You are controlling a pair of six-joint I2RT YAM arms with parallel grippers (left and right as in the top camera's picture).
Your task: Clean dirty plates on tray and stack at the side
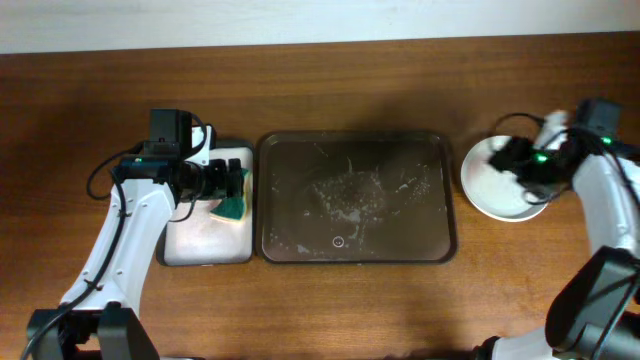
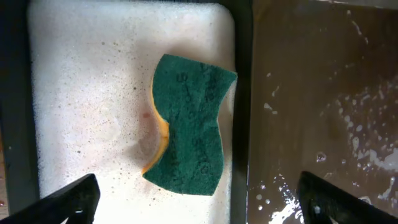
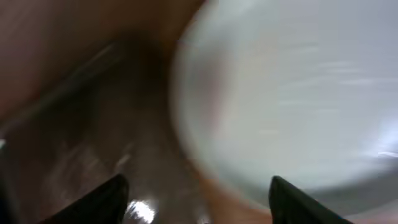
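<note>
Hanging the right gripper point(image 1: 512, 160), jaws apart, over the plates point(image 1: 485, 188) lying just off the bare wet tray point(image 1: 300, 180) at its 3 o'clock, and poising the left gripper point(image 1: 237, 181), likewise released, above the sponge point(image 2: 186, 124) at 9 o'clock.

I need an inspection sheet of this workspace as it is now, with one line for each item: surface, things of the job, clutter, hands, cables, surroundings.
Surface: wooden table, brown.
Job's things: dark tray wet-speckled, no plate on it; white plate lies on the table to its right; whether more lie beneath cannot be told.
Clutter: small tray with sudsy white inside, left of the dark tray; green sponge lies in it.
Hands: left hand open above the sponge; right hand open over the plate, view blurred.
Cables: black cables loop along both arms.
Surroundings: pale strip beyond the far table edge; nothing else seen.
</note>
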